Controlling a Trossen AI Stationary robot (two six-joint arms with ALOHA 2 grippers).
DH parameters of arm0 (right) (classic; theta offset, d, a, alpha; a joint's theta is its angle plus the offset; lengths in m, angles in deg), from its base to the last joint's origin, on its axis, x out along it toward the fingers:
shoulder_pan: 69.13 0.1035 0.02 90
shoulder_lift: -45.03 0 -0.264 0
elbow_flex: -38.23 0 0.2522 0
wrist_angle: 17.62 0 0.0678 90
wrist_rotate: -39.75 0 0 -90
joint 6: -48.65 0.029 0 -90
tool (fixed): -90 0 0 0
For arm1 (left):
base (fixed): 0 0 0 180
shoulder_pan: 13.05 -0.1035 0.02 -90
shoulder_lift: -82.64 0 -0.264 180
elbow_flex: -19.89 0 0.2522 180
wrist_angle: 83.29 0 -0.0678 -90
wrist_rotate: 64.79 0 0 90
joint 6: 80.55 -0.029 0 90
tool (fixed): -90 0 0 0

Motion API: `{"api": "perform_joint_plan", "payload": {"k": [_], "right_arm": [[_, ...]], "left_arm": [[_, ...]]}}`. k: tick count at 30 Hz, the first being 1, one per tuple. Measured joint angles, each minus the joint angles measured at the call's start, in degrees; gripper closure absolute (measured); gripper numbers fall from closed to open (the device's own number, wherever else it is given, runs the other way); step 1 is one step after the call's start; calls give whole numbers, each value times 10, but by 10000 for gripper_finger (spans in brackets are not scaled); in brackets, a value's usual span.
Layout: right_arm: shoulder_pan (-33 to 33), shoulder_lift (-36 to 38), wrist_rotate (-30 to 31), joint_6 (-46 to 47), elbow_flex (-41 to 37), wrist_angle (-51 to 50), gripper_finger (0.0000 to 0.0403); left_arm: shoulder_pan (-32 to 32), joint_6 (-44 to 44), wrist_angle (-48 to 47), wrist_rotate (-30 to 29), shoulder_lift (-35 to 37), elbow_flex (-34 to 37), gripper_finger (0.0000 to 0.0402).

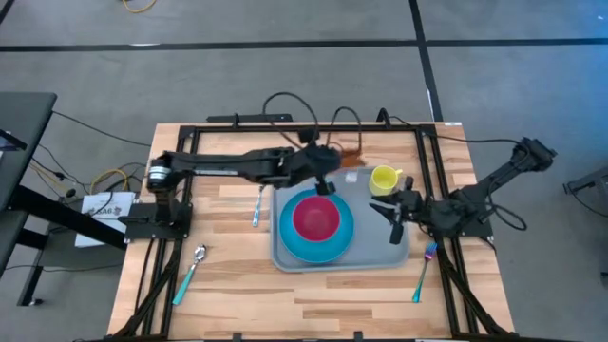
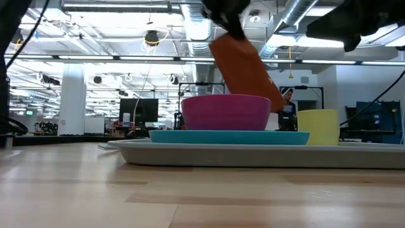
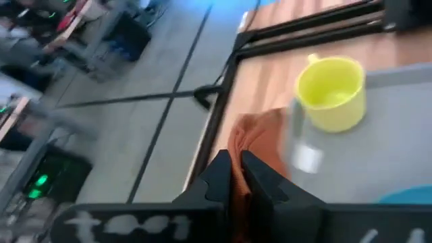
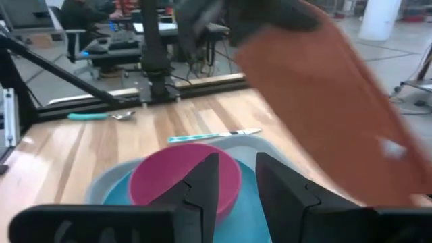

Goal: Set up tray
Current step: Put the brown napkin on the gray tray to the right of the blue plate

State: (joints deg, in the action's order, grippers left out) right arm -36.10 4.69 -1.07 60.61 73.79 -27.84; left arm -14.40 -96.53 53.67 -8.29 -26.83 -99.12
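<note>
No legible brand or label appears in any view; a white sheet with dark print [image 1: 106, 204] lies at the counter's left edge, unreadable.

The tray [image 1: 389, 249] sits on the wooden counter [image 1: 237, 285], right of centre, between the 2 arms. On it rests a round blue plate [image 1: 290, 242] carrying a magenta bowl [image 1: 315, 218]; a yellow mug [image 1: 384, 179] stands on the tray's far right corner.

The left pincer [image 1: 326, 180] is over the tray's far edge, its fingers clamped on an orange-brown cloth [image 3: 260, 138]. The left wrist view shows the cloth pinched between the 2 dark fingers [image 3: 219, 177], with the mug just beyond. The low view shows what the high view hides: the cloth hangs tilted in the air above the bowl, clear of the tray. The right wrist view shows the cloth filling the upper right, to the right of the bowl.

The right pincer [image 1: 391, 215] is over the tray's right edge, fingers apart, holding nothing.

Off the tray: a teal-handled knife [image 1: 257, 207] lies just left of it, a teal-handled spoon [image 1: 190, 271] further left, and a utensil with a teal handle [image 1: 422, 274] at the tray's right side. Black frame rails [image 1: 285, 128] border the counter.
</note>
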Motion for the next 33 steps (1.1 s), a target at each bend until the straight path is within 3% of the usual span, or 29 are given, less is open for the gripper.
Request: {"api": "perform_joint_plan", "payload": {"k": [5,10,18,25,29,33], "right_arm": [[23,4,49,-3,0,-2,310],[39,4,54,-20,0,-1,310],[40,4,66,-20,0,-1,310],[40,4,66,-20,0,-1,310],[40,4,66,-20,0,0,310],[40,4,65,-20,0,-1,310]], "left_arm": [[6,2,-32,45,-68,-37,398],[17,30,-58,77,-137,-42,395],[48,28,-8,115,-165,-70,390],[50,69,16,185,-166,-93,392],[44,91,90,213,-196,-92,387],[38,60,157,276,-230,-92,387]]}}
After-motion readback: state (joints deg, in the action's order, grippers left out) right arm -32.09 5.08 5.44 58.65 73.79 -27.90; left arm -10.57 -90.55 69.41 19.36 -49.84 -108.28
